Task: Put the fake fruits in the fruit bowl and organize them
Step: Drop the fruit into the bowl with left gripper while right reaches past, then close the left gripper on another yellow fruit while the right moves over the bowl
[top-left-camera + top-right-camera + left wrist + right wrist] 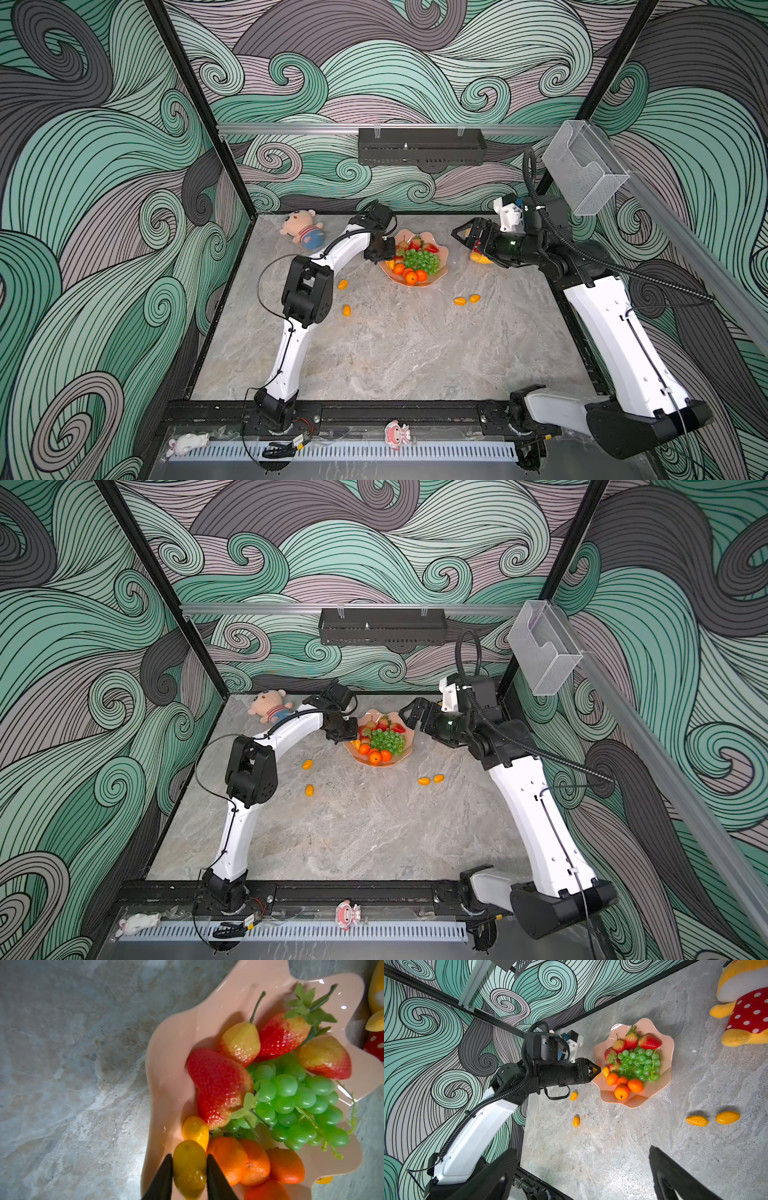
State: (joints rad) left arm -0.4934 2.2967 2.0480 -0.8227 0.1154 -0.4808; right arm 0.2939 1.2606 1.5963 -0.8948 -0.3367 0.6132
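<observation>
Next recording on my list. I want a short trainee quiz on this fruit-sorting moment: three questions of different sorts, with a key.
1. How many small yellow-orange oval kumquats lie loose on the grey marbled tabletop?
2. True or false: the green plastic grape bunch lies outside the salmon-pink scalloped fruit bowl.
3. What sits between the fingers of the left pincer? A) nothing B) a kumquat C) the bowl's rim
Key: 1) four; 2) false; 3) B, the held kumquat.
</observation>
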